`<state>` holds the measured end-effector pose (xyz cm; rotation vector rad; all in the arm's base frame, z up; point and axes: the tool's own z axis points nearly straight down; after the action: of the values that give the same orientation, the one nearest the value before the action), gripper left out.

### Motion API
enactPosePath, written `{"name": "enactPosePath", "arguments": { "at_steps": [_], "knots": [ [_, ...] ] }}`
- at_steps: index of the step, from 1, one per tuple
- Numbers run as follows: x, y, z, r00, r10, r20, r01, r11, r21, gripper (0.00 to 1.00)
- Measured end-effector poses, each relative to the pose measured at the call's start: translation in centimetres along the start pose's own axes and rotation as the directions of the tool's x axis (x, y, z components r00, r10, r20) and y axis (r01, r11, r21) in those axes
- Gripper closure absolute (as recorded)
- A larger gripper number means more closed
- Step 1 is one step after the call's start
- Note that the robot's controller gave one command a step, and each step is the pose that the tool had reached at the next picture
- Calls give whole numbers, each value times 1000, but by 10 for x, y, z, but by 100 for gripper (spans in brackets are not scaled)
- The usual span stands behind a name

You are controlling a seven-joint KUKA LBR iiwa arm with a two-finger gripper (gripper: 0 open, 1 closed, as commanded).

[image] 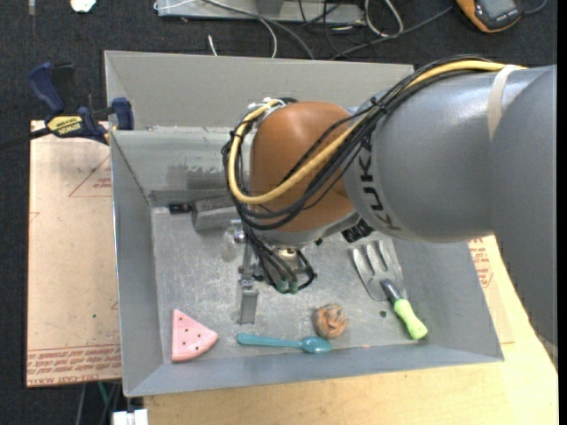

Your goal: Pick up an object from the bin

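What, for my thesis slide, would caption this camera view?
Gripper hangs inside the grey bin near a teal spoon, pink wedge and green-handled fork.

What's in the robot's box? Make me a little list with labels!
bin: grey metal
claw: down near the bin floor, left of middle
pink wedge: front left corner, lying flat
teal spoon: along the front wall, just in front of the claw
brown lump: beside the spoon's bowl, too small to name
green-handled fork: right side, prongs pointing to the back
nearest to claw: teal spoon
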<state>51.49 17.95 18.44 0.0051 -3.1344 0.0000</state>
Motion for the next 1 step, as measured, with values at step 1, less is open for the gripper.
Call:
{"name": "enactPosePath", "arguments": {
  "at_steps": [1],
  "knots": [
    [-2, -1, -4, 1000, 3, 7, -3, 1000, -1, 0]
  ]
}}
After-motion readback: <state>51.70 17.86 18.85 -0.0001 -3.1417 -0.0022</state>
